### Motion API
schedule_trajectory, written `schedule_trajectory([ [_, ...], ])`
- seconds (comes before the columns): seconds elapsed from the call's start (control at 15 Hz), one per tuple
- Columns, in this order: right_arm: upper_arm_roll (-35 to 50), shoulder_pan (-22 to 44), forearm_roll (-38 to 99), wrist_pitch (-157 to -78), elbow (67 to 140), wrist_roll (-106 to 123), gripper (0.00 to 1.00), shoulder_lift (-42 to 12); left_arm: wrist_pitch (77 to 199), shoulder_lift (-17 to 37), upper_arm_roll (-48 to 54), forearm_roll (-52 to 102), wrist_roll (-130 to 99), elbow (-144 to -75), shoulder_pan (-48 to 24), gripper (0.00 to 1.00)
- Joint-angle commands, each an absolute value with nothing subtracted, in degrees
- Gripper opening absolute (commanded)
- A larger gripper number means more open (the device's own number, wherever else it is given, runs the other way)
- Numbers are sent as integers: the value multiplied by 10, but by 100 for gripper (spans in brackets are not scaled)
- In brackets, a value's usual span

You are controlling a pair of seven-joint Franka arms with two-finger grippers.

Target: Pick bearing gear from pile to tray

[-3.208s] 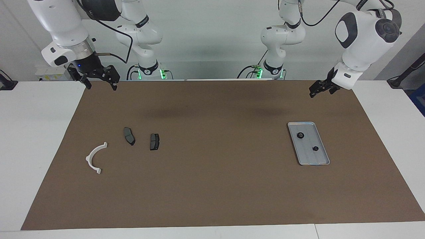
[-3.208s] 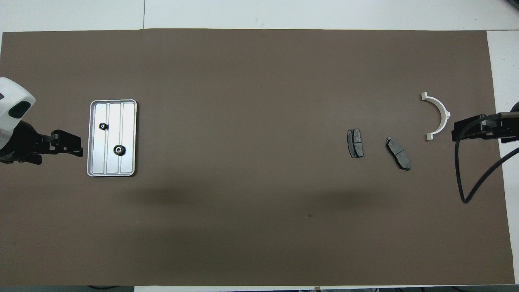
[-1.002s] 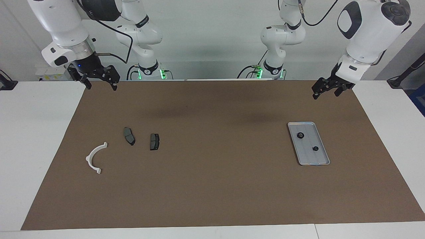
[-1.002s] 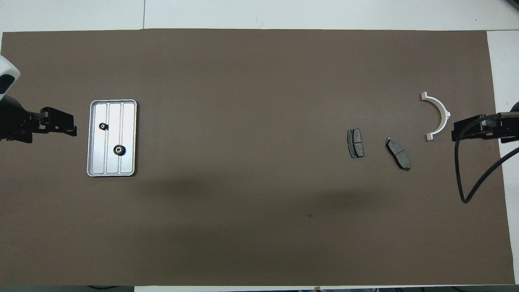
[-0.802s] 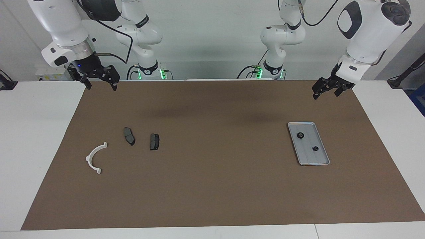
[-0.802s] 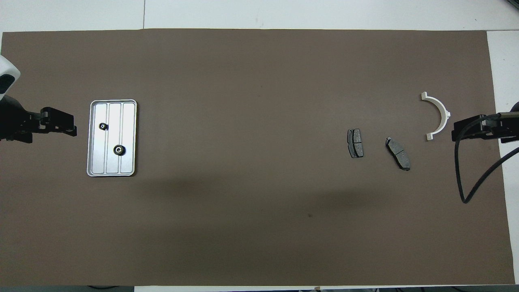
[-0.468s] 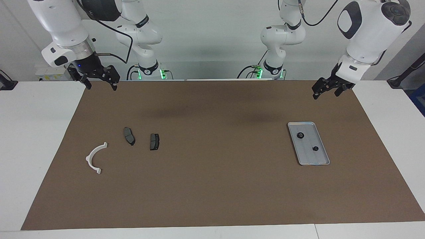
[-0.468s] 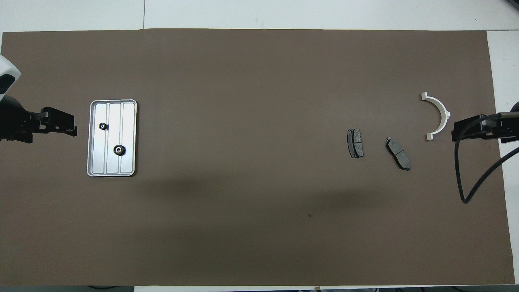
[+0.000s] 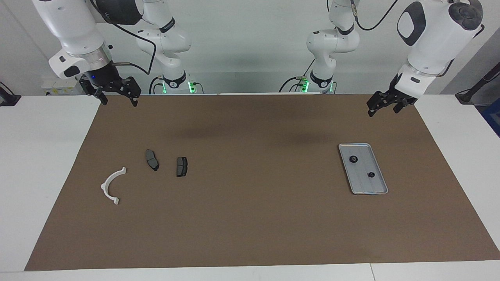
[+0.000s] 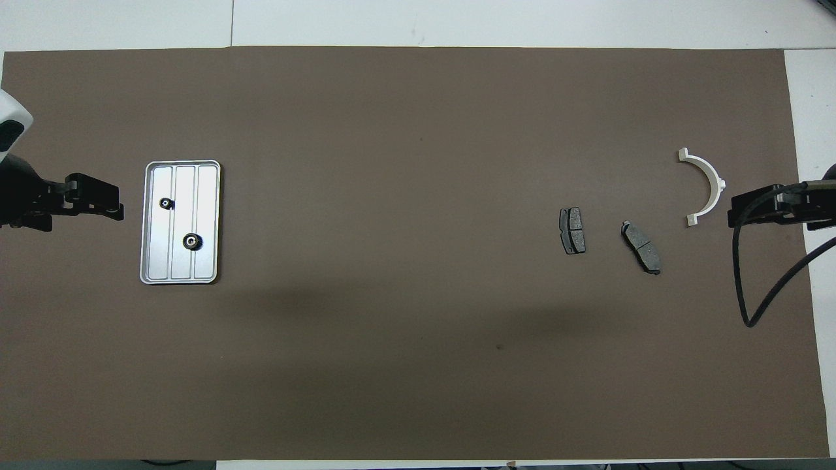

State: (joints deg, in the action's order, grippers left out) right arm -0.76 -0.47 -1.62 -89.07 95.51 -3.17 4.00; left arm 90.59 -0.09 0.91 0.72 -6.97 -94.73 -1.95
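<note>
The left gripper hung open and empty, raised above the middle of the mat's short edge at the left arm's end, short of the tray rather than over it. Judging by that clear, high pose, it was parked out of the way and not reaching for anything. The right gripper hung the same way at the right arm's end, jaws spread wide, holding nothing, above the middle of the mat's short edge there; that arm looked to be waiting.

Inward from the left gripper, the tray lay flat on the mat, its long side running away from the robots. Two small black gears sat in it, apart from each other: the larger gear nearer the robots, the smaller gear farther off, both on the ribbed floor and clear of the rim.

Well apart, toward the right arm's end, lay what remained of the pile: two dark pads side by side, not touching, and a white half-ring farther from the robots than they were. No black round piece showed among them, so the gears seemed already sorted, which would explain both grippers standing off, empty.
</note>
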Motion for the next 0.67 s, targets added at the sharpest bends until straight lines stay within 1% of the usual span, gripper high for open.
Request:
schedule_trajectory([
  [0.0, -4, -16, -14, -893, 961, -39, 100, 42, 903, -4, 8, -1, -45, -943, -24, 100],
  [0.13, -4, -16, -14, -895, 962, -40, 100, 42, 902, -4, 6, -1, -11, -944, -24, 100],
  [0.6, -4, -16, -13, -895, 962, -40, 100, 41, 904, -5, 6, -1, -9, -944, -23, 100],
])
